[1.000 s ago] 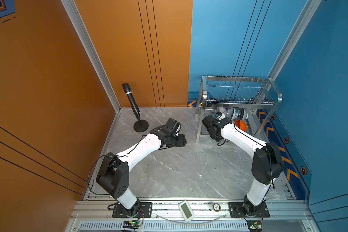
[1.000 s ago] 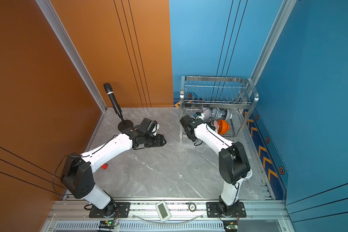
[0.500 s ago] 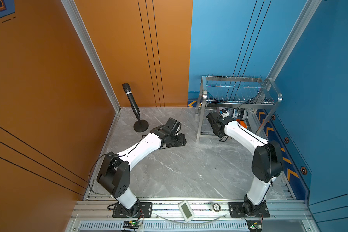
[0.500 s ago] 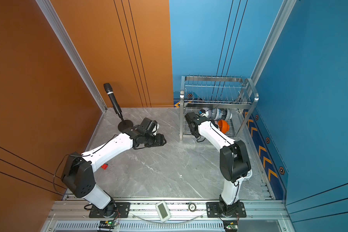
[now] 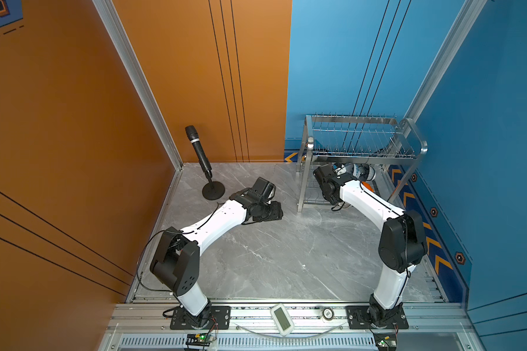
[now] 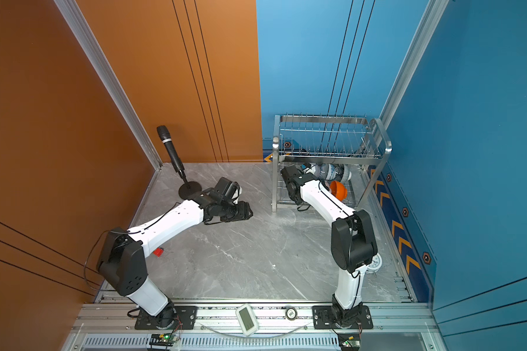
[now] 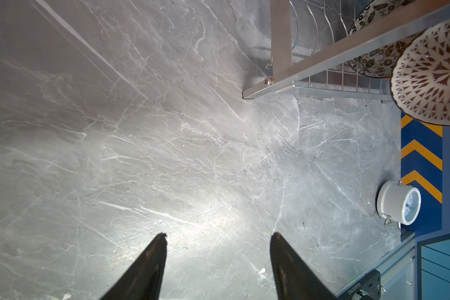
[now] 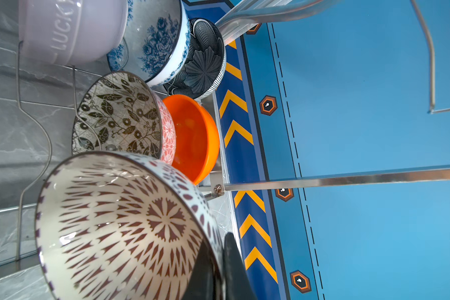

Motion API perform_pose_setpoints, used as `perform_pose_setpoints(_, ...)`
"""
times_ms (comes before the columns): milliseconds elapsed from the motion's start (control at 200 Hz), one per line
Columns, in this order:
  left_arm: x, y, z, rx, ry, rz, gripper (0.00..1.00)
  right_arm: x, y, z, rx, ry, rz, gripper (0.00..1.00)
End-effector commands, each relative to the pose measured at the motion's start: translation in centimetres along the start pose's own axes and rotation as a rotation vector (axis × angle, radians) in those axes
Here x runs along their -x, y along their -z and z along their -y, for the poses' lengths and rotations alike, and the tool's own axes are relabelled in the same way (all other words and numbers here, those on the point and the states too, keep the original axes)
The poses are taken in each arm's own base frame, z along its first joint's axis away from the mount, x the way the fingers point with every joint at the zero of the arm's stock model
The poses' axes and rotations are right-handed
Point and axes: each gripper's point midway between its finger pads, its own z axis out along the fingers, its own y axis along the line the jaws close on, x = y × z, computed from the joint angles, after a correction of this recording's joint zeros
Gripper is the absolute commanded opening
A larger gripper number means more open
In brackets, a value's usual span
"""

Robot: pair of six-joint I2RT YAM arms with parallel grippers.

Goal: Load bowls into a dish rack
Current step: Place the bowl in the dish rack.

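The dish rack (image 5: 362,142) (image 6: 326,142) stands at the back right. My right gripper (image 8: 217,241) is shut on the rim of the white lattice-patterned bowl (image 8: 120,223) (image 7: 431,78), held on edge inside the lower tier. Farther in stand the leaf-patterned bowl (image 8: 115,114), the orange bowl (image 8: 192,135) (image 6: 338,190), the lilac bowl (image 8: 70,31), the blue floral bowl (image 8: 161,39) (image 5: 358,171) and the dark blue petal bowl (image 8: 203,59). My left gripper (image 7: 218,234) (image 5: 276,209) is open over bare table, left of the rack, holding nothing.
A microphone on a round stand (image 5: 200,152) is at the back left. A white round clock (image 7: 400,202) (image 6: 374,264) lies by the right arm's base, and a small red thing (image 6: 158,251) lies under the left arm. Walls close in on the table's left, back and right.
My right arm has pushed deeper under the rack's upper tier with the lattice bowl still in its grip. The left arm has not moved.
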Motion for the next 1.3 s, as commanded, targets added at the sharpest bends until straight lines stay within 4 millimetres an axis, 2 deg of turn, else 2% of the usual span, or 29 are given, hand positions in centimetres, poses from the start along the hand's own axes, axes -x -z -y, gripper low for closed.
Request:
perform_pose_setpoints(0, 0.9, 0.1, 0.0, 0.02, 0.006, 0.023, 0.65, 1.4, -0.6, -0.1, 0.017, -0.067, 0.014, 0.0)
perform_pose_setpoints(701, 1.0, -0.1, 0.1, 0.034, 0.02, 0.03, 0.64, 2.1, -1.8, -2.2, 0.054, -0.039, 0.001, 0.0)
perform_pose_setpoints(1292, 0.8, -0.2, 0.4, 0.029, 0.013, 0.025, 0.64, 1.2, 0.3, 0.2, 0.036, -0.069, 0.025, 0.0)
